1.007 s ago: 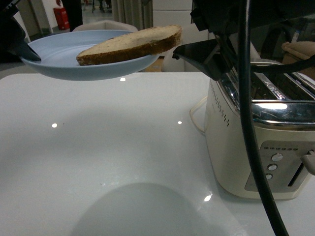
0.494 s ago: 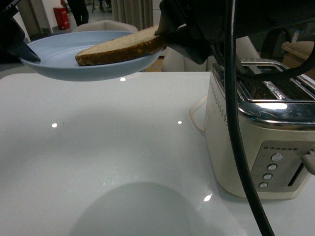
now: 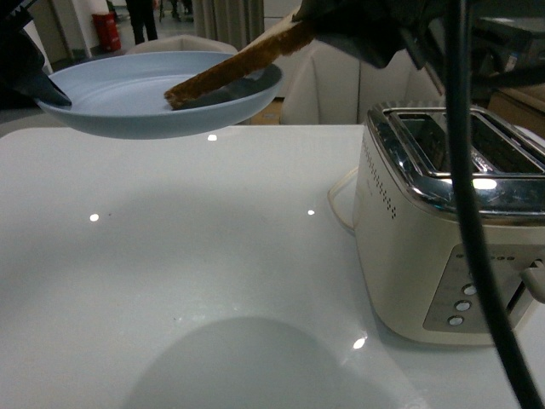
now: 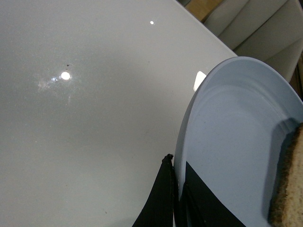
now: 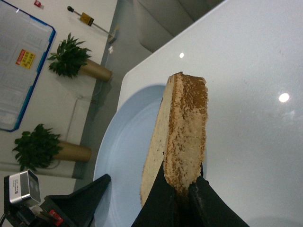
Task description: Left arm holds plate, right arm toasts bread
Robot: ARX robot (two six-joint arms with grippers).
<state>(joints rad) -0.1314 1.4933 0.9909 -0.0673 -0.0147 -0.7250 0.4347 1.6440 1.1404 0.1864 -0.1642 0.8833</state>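
Observation:
The pale-blue plate (image 3: 119, 106) hangs in the air above the white table at the upper left. My left gripper (image 3: 38, 85) is shut on its left rim; in the left wrist view the black fingers (image 4: 161, 198) pinch the plate's (image 4: 227, 142) edge. The bread (image 3: 230, 72) is tilted, its low end over the plate, its high end in my right gripper (image 3: 324, 30), which is shut on it. In the right wrist view the black fingers (image 5: 163, 203) clamp the slice (image 5: 182, 137) by its edge, above the plate (image 5: 128, 156). The bread's corner shows in the left wrist view (image 4: 289, 189).
A cream and chrome toaster (image 3: 443, 230) with two open top slots stands on the right of the white table (image 3: 170, 281). A thick black cable (image 3: 477, 221) of the right arm hangs in front of it. Chairs stand behind the table.
My right gripper has closed on the bread's right end and lifted it, so the slice now tilts up out of the plate. The plate and left gripper have stayed still.

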